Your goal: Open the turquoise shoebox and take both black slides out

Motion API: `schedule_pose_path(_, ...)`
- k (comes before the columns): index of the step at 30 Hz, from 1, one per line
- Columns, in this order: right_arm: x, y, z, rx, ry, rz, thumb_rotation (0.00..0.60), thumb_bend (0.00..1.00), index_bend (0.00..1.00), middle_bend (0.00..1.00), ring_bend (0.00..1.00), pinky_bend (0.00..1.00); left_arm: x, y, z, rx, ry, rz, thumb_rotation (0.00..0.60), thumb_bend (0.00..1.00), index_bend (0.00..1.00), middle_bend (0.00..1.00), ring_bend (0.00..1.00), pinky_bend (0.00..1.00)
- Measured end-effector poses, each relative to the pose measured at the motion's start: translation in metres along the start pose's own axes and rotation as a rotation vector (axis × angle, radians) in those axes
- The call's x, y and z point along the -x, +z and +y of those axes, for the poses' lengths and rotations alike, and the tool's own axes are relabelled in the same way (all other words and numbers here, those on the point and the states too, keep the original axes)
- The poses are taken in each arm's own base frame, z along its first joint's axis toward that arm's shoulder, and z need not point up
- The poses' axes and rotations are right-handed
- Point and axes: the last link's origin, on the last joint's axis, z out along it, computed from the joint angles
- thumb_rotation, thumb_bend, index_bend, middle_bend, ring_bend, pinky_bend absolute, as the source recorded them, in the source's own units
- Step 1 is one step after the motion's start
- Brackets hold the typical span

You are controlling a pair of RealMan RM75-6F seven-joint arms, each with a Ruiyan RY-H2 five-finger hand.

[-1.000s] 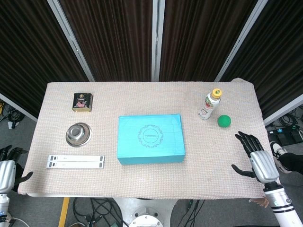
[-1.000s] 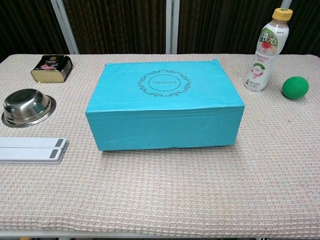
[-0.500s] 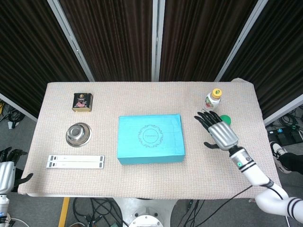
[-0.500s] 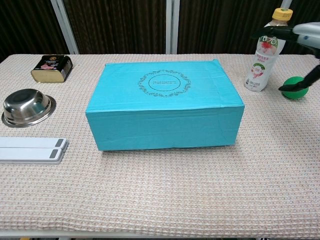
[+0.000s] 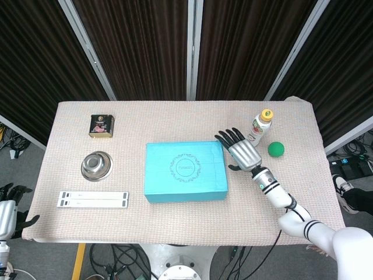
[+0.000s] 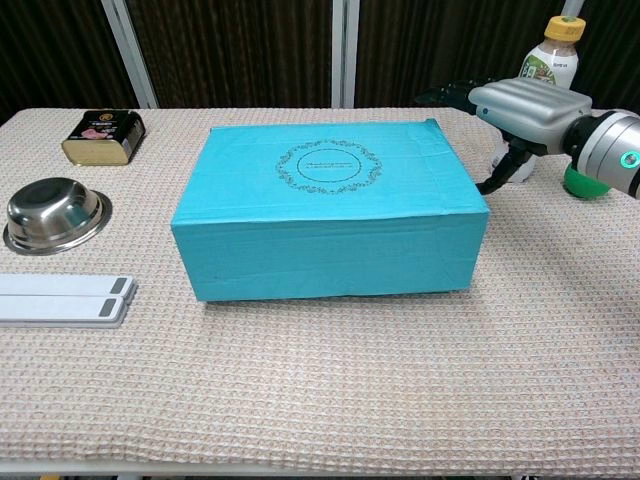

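- Turquoise shoebox (image 5: 185, 171): mid-tabletop (image 5: 175, 216), lid down and closed, so the black slides cannot be seen; presumably inside.
- Right robot hand (image 5: 240, 151): at the box's right end near the far corner, fingers (image 6: 440, 96) spread and extended flat at lid height, thumb hanging lower beside the end wall. Holds nothing. Placement suits getting under the lid edge; actual contact with the box cannot be told from either view.
- Left robot hand (image 5: 8, 209): parked off the tabletop's near-left corner, only partly in frame; nothing held, fingers appear loosely apart.
- Drink bottle (image 5: 260, 126) and green ball (image 5: 276, 149): just behind the right robot hand, close enough to be knocked.
- Steel bowl (image 5: 96, 165), small tin (image 5: 101, 125), white bars (image 5: 92, 199): left side, well apart from the box.
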Motion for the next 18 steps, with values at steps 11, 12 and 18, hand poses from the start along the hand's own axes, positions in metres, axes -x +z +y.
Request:
schedule_pose_path(11, 0.007, 0.008, -0.014, -0.141, -0.061, 0.100, 0.600, 0.48, 0.38, 0.27, 0.00, 0.00, 0.002, 0.000, -0.003, -0.004, -0.004, -0.016, 0.600, 0.02, 0.31, 0.24, 0.11, 0.13)
schedule_pose_path(12, 0.007, 0.007, -0.013, -0.154, -0.070, 0.104, 0.600, 0.53, 0.42, 0.30, 0.01, 0.00, 0.003, 0.000, -0.002, -0.003, -0.004, -0.018, 0.600, 0.02, 0.31, 0.24, 0.11, 0.13)
schedule_pose_path(18, 0.009, 0.006, -0.013, -0.168, 0.028, 0.096, 0.600, 0.61, 0.45, 0.39, 0.03, 0.00, 0.003, 0.002, 0.000, 0.003, -0.005, -0.021, 0.600, 0.02, 0.31, 0.24, 0.11, 0.13)
